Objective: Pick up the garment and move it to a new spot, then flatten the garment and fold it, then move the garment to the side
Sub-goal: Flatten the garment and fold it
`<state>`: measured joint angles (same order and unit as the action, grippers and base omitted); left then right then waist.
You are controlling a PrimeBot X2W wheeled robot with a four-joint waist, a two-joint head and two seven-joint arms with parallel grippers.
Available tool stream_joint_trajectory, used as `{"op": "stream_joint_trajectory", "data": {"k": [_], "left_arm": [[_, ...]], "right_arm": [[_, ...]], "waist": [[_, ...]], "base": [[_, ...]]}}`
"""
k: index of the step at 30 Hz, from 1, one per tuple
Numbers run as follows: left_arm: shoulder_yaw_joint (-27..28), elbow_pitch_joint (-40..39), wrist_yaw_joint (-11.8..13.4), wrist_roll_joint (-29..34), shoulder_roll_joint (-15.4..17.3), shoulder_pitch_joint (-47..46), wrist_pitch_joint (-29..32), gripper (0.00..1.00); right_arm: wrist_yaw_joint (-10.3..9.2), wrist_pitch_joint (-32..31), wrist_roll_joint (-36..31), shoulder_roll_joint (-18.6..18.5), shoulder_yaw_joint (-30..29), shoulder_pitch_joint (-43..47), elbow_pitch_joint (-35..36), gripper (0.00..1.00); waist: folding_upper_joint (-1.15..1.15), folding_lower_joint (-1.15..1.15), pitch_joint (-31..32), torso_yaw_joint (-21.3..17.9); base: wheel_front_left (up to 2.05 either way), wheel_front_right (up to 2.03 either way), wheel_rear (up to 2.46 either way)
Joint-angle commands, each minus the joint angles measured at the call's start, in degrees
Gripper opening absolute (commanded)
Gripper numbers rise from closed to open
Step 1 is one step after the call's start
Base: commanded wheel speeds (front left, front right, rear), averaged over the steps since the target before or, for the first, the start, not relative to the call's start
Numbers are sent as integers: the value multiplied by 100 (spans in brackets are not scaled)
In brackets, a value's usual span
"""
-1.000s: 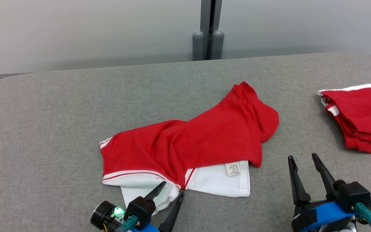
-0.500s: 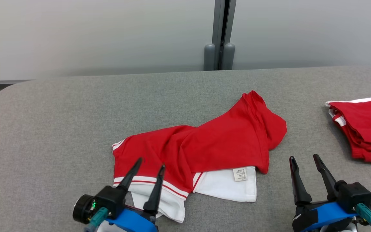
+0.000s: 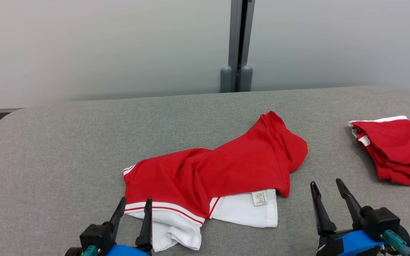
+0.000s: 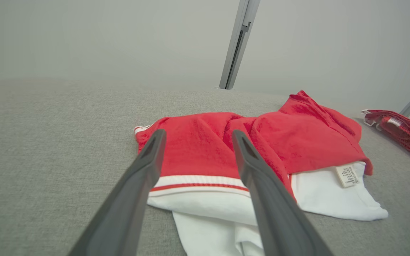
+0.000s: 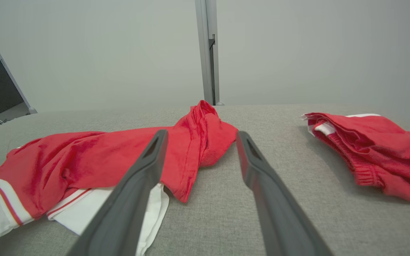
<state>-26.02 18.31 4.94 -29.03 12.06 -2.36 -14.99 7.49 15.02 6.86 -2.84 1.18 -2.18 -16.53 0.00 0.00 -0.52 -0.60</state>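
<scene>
Both open wide, nothing held: left gripper (image 3: 136, 200), right gripper (image 3: 325, 182). The red-and-white garment (image 3: 212, 170) lies crumpled on the grey padded table (image 3: 55, 149). Its long axis is diagonal, from the striped hem (image 4: 198, 181) at your left fingertips, running ahead and rightward to a bunched red end ahead-left of the right gripper. Left arm's nearer: in its wrist view the hem sits between the fingers near the tips; can't tell if they touch. Right gripper has bare table ahead, with the nearest red corner just to its left. The folded red garment (image 3: 393, 149) is ahead-right of it, well apart. Probably not your target.
</scene>
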Motion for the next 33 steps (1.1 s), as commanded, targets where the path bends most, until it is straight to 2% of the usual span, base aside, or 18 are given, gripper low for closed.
{"op": "stream_joint_trajectory", "data": {"k": [1, 6, 20, 24, 27, 33], "left_arm": [[126, -24, -10, 76, -48, 109, -24, 100], [423, -72, -75, 222, -161, 200, -26, 100], [699, 81, -278, 496, -338, 290, -26, 100], [762, 195, -246, 498, -380, 385, -26, 100], [707, 417, -196, 432, -384, 491, 235, 100], [530, 628, -252, 215, -500, 583, 901, 100]], "right_arm": [[1, 22, 55, -10, 16, 37, -25, 100], [1, 22, 69, -9, 33, 68, -51, 100], [1, 22, 64, -9, 39, 91, -95, 100], [1, 22, 53, -9, 46, 101, -94, 100], [1, 22, 61, -9, 73, 100, -95, 100], [1, 22, 60, -9, 38, 112, -115, 100]], "waist": [[0, 0, 24, -12], [0, 0, 62, 7], [0, 0, 111, 2], [0, 0, 111, -4], [0, 0, 92, -35], [0, 0, 4, -68]], "base": [[0, 0, 0], [0, 0, 0], [0, 0, 0], [0, 0, 0], [0, 0, 0], [0, 0, 0]]}}
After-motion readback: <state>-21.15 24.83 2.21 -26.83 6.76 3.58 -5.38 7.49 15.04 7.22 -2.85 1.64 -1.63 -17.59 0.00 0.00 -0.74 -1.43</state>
